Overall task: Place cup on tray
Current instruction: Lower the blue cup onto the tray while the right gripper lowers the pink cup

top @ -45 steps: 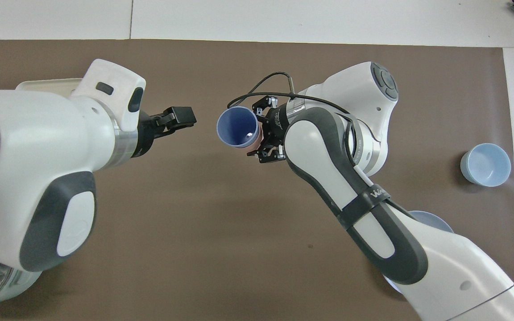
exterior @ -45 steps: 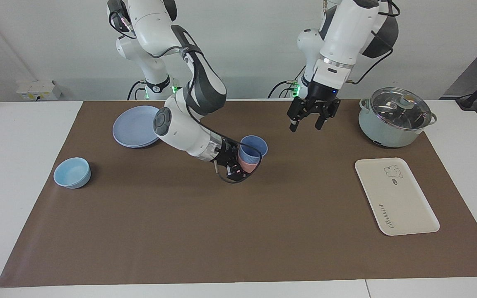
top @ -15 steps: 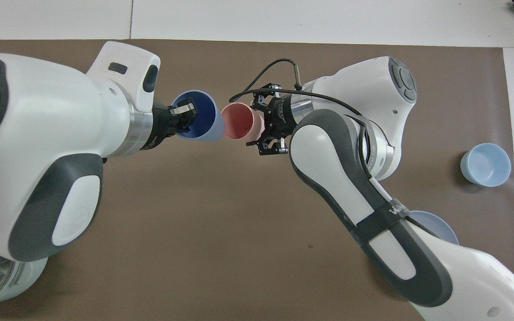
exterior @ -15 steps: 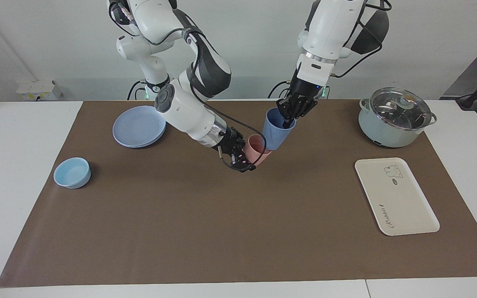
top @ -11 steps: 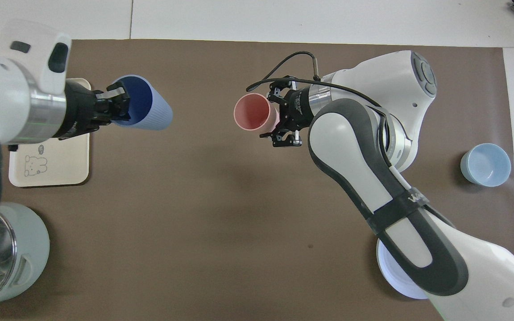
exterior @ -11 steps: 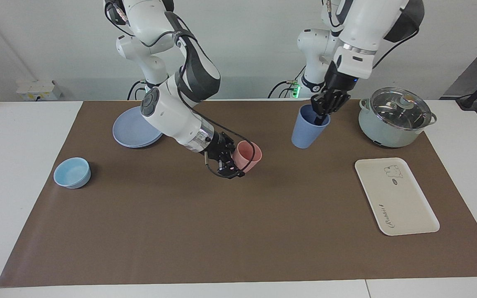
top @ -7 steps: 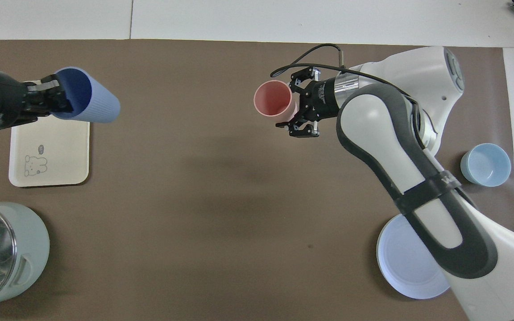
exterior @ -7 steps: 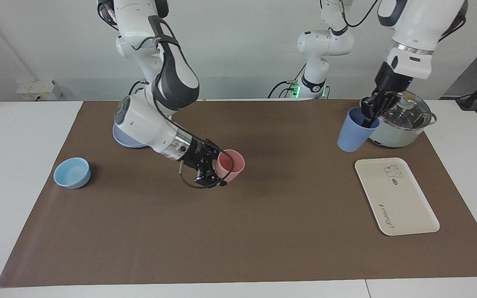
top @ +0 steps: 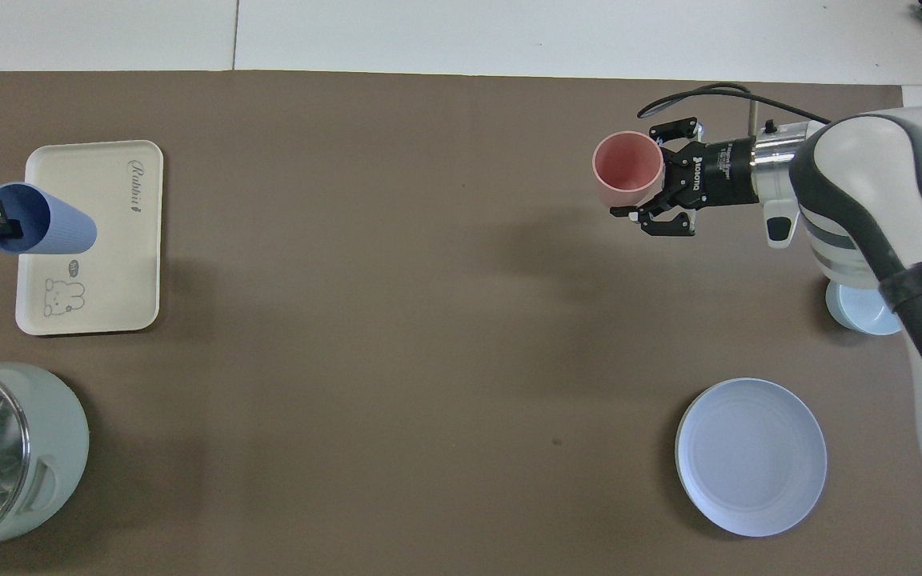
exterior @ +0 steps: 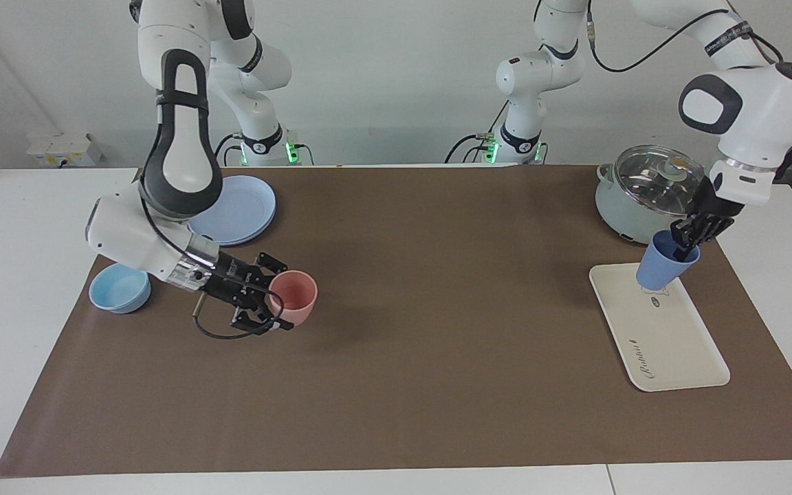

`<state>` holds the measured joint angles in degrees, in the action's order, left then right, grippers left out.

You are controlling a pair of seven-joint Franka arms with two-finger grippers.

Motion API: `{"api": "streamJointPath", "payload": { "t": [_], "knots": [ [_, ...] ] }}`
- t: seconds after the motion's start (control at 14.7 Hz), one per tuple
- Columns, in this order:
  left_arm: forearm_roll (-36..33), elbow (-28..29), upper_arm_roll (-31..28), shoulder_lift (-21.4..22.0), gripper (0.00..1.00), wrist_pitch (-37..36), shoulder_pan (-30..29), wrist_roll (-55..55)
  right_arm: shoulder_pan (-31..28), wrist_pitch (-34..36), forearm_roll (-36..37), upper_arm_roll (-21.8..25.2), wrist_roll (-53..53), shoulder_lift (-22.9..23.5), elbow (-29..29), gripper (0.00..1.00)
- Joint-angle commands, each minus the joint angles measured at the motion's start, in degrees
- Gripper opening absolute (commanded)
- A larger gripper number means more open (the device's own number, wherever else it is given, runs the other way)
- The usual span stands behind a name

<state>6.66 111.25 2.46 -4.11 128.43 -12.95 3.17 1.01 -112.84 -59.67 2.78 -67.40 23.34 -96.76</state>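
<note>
The white table [exterior: 25,227] carries a wide brown mat [exterior: 410,357] that bears everything else. At the left arm's end stands the pale green round pot with a glass lid [exterior: 654,196], close to the robots. Farther from the robots than that pot lies the flat cream-white rectangular tray with rounded corners, a bear drawing and script lettering [exterior: 671,350], its long sides running roughly from 11 o'clock to 5 o'clock in the facing view.

At the right arm's end, near the robots, sits the round periwinkle-blue plate [exterior: 241,206], and farther out from it the small light-blue bowl [exterior: 117,289], partly hidden under the right arm in the overhead view.

The small periwinkle-blue ribbed plastic cup [exterior: 664,265] is held over the tray's end nearest the pot, at the bear drawing. Its long axis is tilted: in the facing view the mouth points toward 1 o'clock and the narrower base toward 7 o'clock, well above the tray. The left tool [exterior: 695,230] pinches the cup's rim, one finger inside the mouth.

The salmon-pink plastic tumbler [exterior: 294,295] has its mouth facing up, near the bowl. The right tool [exterior: 265,295] grips it from the side, fingers pressed on its wall.
</note>
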Motion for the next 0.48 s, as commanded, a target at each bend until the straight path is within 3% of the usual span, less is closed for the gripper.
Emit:
{"api": "streamJointPath", "payload": {
  "t": [0.0, 0.41],
  "knots": [
    [-0.1, 6.4, 0.9, 0.9, 0.00, 7.7, -0.2, 2.7, -6.6, 5.2, -3.4, -0.8, 9.5, 1.3, -2.4, 0.00],
    [-0.1, 9.1, 0.8, -1.9, 0.00, 12.4, -2.2, 10.9, -14.8, 12.3, -3.3, -0.7, 21.6, 5.7, -2.6, 0.00]
  ]
}}
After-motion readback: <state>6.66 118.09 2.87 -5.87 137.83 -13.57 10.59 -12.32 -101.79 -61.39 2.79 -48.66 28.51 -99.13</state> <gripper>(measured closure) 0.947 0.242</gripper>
